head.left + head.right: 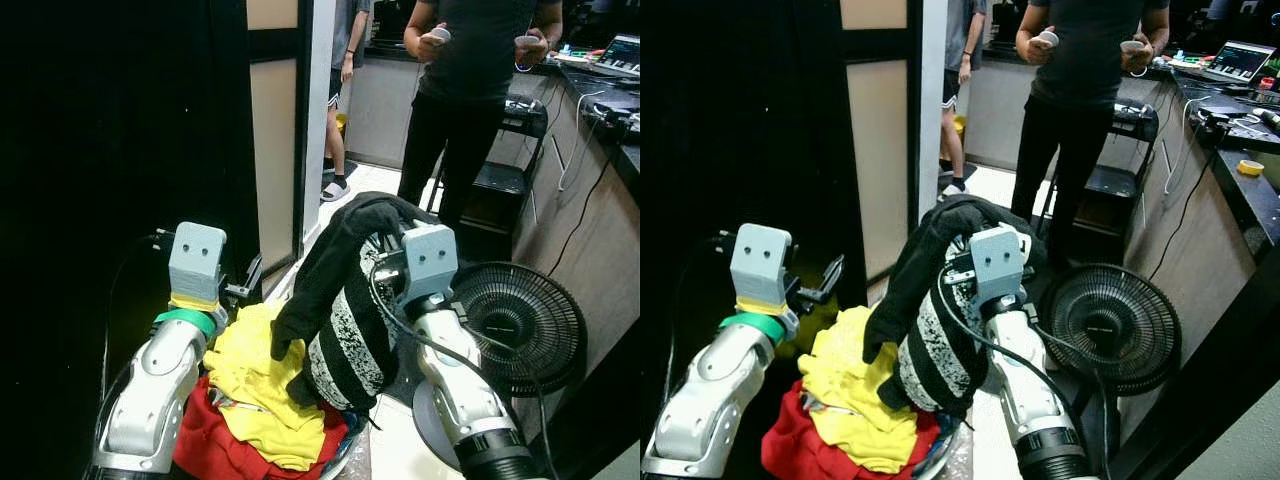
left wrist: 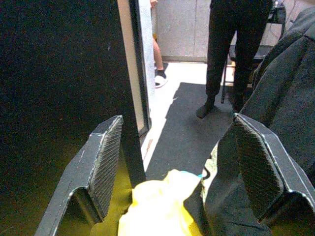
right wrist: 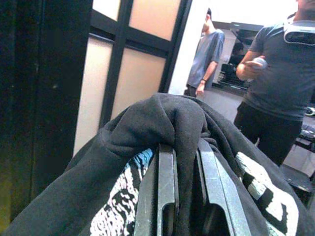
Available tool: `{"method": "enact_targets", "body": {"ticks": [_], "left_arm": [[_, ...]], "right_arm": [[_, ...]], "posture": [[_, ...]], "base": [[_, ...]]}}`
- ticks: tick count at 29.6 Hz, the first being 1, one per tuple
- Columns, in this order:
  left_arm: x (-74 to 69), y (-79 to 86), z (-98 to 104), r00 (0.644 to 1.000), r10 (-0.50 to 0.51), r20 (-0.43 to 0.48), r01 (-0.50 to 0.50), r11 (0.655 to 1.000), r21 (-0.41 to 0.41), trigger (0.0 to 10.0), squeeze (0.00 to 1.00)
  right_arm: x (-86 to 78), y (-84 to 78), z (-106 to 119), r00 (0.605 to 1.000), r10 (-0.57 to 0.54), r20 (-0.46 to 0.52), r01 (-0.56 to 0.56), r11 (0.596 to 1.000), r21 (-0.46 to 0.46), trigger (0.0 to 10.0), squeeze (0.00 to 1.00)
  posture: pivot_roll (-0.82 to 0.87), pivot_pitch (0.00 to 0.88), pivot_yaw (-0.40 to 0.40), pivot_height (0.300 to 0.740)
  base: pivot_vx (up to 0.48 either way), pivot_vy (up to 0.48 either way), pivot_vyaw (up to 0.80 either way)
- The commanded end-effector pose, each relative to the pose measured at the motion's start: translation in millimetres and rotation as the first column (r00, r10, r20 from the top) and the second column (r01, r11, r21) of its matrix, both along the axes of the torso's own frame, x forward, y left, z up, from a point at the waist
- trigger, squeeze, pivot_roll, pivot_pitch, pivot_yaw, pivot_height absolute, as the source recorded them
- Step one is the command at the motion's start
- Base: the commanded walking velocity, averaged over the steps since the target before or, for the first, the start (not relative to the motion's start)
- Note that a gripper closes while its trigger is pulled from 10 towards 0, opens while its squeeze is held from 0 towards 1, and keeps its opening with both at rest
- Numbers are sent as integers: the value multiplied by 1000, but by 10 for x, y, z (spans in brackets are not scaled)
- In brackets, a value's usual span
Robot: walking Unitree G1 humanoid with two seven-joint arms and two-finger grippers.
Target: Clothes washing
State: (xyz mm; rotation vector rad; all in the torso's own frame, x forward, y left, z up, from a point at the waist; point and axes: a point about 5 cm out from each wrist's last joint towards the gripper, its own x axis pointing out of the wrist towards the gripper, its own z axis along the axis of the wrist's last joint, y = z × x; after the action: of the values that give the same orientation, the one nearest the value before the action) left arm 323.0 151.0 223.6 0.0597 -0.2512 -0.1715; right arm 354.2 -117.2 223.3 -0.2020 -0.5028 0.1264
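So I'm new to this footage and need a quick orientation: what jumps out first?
The right gripper, raised mid-scene, has its jaws closed on a black garment with white print, which hangs draped over it. Below it lies a heap with a yellow garment on a red one, the open left gripper just above. Behind stands a person in black, and a floor fan sits at the right.

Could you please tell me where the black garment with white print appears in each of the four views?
Left eye view: black printed fabric garment, centre, draped over the right claw.
Right eye view: centre.
Left wrist view: dark folds at one edge.
Right wrist view: pinched between the fingers.
Shared landmark in the first three: yellow cloth.
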Motion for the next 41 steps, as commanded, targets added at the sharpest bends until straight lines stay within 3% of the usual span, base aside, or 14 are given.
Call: {"method": "enact_targets", "body": {"ticks": [1,3,5,7,10,11,12,14,16,21,27,34,41], "left_arm": [[-15,85,-91,999,4,-37,-4,1000,3,10000,0],[-29,136,-114,999,6,-46,-6,1000,9,10000,0],[2,183,-99,999,21,-41,-20,1000,16,10000,0],[32,169,-74,999,24,-32,-24,1000,14,10000,0],[36,164,-70,999,24,-31,-23,1000,14,10000,0],[89,57,-39,1000,-2,-22,2,1000,-2,10000,0],[89,57,-39,1000,-2,-22,2,1000,-2,10000,0],[121,-18,-23,999,-27,-20,27,1000,-10,10000,0],[133,-35,-25,999,-38,-23,37,999,-7,10000,0],[153,-47,-11,998,-52,-22,52,999,-5,10000,0],[156,-66,39,998,-58,-6,58,998,-8,10000,0],[55,-21,-5,998,-57,-10,57,998,7,10000,0],[-11,59,-24,999,-51,-15,51,998,29,10000,0]], "right_arm": [[3,-35,26,1000,-14,13,14,1000,-1,10000,0],[4,-46,33,1000,-14,15,14,1000,-4,10000,0],[45,-345,36,996,-86,8,86,996,-8,10000,0],[55,-526,42,991,-133,8,133,991,-25,10000,0],[55,-544,42,990,-138,9,138,990,-30,10000,0],[7,-820,9,975,-224,-7,223,975,-7,10000,0],[7,-820,9,975,-224,-7,223,975,-7,10000,0],[-54,-1005,-20,958,-286,-15,287,958,9,10000,0],[-84,-1027,-27,954,-298,-10,298,954,10,10000,0],[-106,-860,8,974,-225,22,225,974,-35,10000,0],[-122,-760,-96,983,-182,-4,182,983,-11,10000,0],[-201,-467,-251,996,-79,-43,78,997,-16,10000,0],[-205,-314,-307,998,-13,-64,12,1000,-27,10000,0]], "posture": [[-8,7,16,740],[-6,9,15,740],[-12,11,17,740],[-12,11,17,740],[-12,11,17,740],[-43,15,37,740],[-43,15,37,740],[-57,17,50,740],[-63,16,58,740],[-67,14,64,740],[-50,0,69,740],[-36,0,60,740],[-9,0,39,740]], "base": [[0,0,0],[0,0,0],[0,0,0],[0,0,0],[0,0,0],[0,0,0],[0,0,0],[0,0,0],[0,0,0],[0,0,0],[0,0,0],[0,0,0],[0,0,0]]}}
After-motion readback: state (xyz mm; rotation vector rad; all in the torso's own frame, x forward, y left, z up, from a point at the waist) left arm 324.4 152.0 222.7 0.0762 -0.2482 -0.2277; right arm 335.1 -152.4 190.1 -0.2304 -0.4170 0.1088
